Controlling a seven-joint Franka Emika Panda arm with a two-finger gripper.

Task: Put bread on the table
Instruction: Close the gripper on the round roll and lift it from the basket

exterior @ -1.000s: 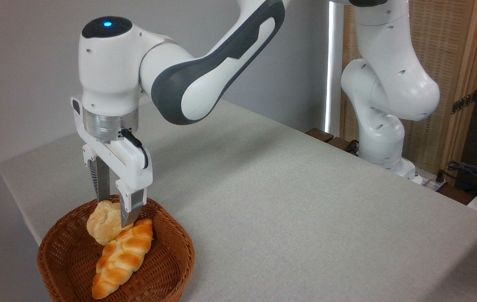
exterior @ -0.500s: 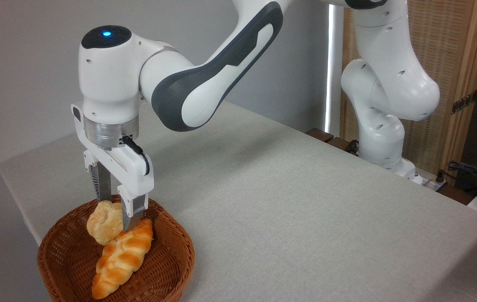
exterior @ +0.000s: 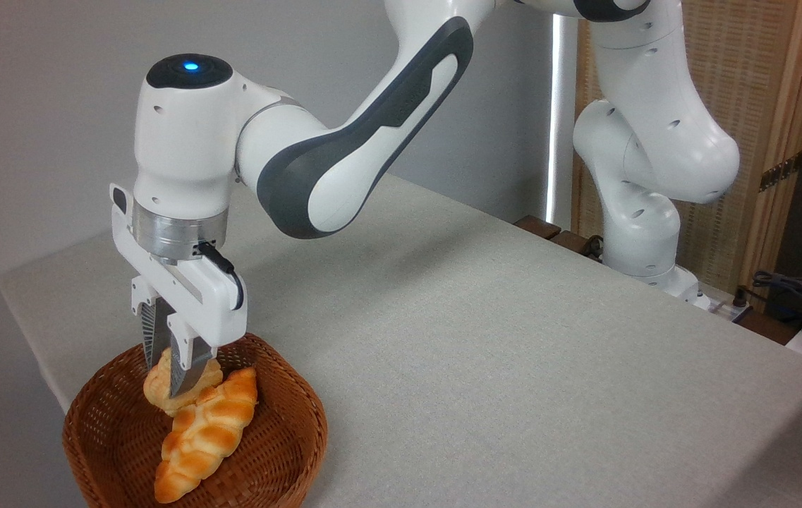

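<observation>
Claw (exterior: 169,377) pinched narrow around bread (exterior: 161,388), inside basket (exterior: 288,437) at near left, beside braided loaf (exterior: 207,434); gripped for lifting onto surface (exterior: 513,339).

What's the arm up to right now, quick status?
Gripper down in basket, fingers closing around bun. Bun not lifted yet. Braided loaf lies against bun. Table beside the basket.
</observation>
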